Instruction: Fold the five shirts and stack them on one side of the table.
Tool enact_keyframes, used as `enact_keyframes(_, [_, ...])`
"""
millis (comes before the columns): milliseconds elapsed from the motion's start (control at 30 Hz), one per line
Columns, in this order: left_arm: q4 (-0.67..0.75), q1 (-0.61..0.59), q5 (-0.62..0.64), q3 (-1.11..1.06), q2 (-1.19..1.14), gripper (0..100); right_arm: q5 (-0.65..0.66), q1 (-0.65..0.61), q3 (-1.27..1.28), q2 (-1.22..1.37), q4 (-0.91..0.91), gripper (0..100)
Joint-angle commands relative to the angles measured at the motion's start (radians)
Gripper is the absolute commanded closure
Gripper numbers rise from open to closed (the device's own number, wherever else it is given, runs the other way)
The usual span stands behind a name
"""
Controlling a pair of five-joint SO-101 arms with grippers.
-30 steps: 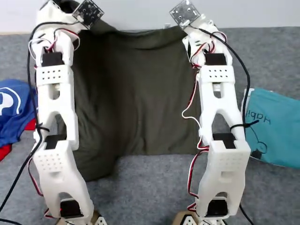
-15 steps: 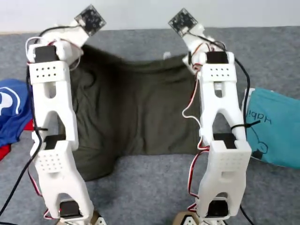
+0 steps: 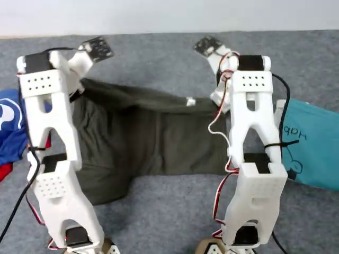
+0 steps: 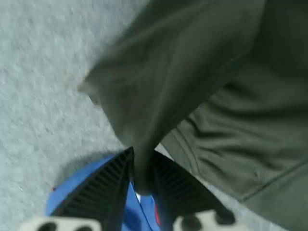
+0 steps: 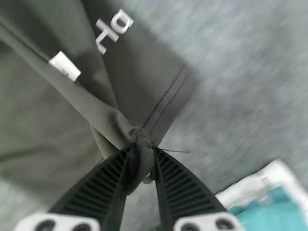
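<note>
- The dark green shirt [image 3: 148, 137] is spread across the middle of the grey tabletop [image 3: 175, 211], between the two white arms; its far edge is held up off the surface, and a long ridge of cloth runs from one arm to the other
- The left gripper [image 4: 143, 158] is pinching a bunched corner of that raised edge on the left side, and the cloth stretches away taut from between its black ribbed fingers [image 4: 110, 183]
- The right gripper [image 5: 141, 151] is clamped on the opposite corner, with the fabric gathered into a tight knot of wrinkles between its fingers [image 5: 178, 187]
- A small white label [image 3: 189, 101] sits on the raised ridge, nearer the right arm
- A blue shirt [image 3: 10, 127] with white print lies crumpled at the left edge of the tabletop, just beside the green one, with a bit of red cloth [image 3: 4, 170] showing below it
- A teal shirt [image 3: 312, 153] lies at the right edge of the tabletop, close to the right arm and near the green shirt's side
</note>
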State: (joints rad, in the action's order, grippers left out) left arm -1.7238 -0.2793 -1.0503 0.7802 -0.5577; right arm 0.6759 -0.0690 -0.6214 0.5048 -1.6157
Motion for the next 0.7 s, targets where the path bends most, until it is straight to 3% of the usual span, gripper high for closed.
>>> enact_keyframes(0, [-0.034,-0.046,-0.058,-0.110,0.118,100,0.011,0.019,-0.057,-0.071,-0.105,98.7])
enact_keyframes(400, [-0.034,-0.063,-0.270,-0.865,0.569,100,0.011,0.018,-0.043,-0.064,-0.174,98.7])
enact_keyframes(667, [-0.034,-0.163,-0.376,-1.150,0.744,100,0.054,0.016,0.140,-0.116,-0.174,98.7])
